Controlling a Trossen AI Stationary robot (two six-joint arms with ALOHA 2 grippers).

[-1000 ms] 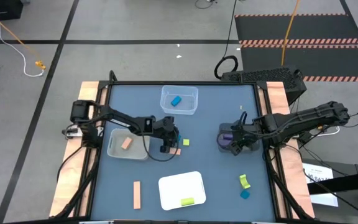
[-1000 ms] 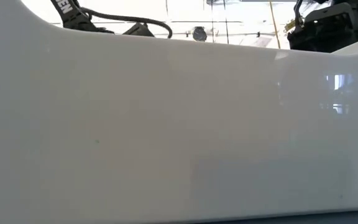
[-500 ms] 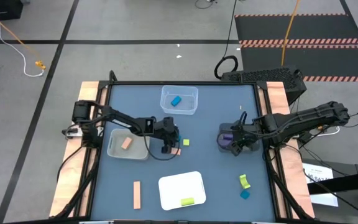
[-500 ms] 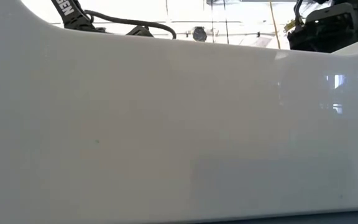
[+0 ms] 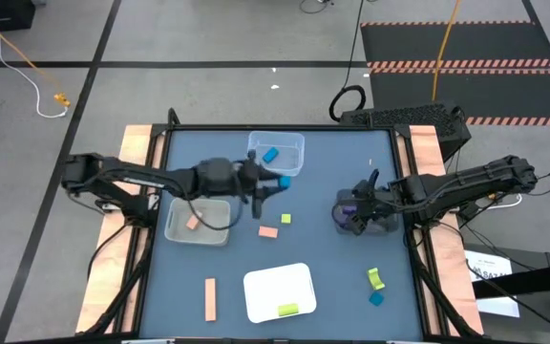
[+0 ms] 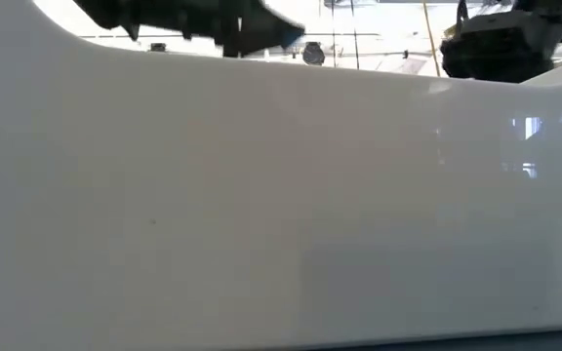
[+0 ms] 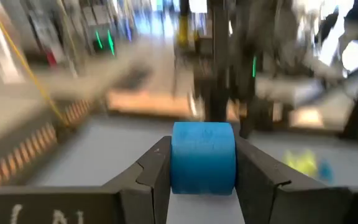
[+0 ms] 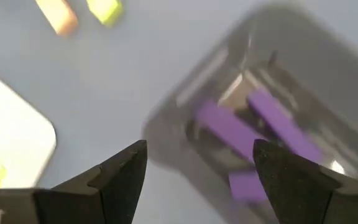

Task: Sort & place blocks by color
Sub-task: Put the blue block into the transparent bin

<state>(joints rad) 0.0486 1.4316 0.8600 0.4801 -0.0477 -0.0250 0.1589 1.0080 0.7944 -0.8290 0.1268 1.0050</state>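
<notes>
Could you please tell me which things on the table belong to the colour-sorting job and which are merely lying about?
Part of the job:
- blue block held in the left gripper
- clear bin holding another blue block
- purple blocks in the dark bin, under the right gripper
- loose peach block and yellow-green block

Just lying about:
- orange cable on the floor

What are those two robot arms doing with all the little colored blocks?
They are sorting blocks by color into bins. The left end effector is shut on a blue block and holds it beside the clear bin, which already has one blue piece inside. The right end effector is open above the grey bin with purple blocks. Other blocks lie loose on the table.
</notes>
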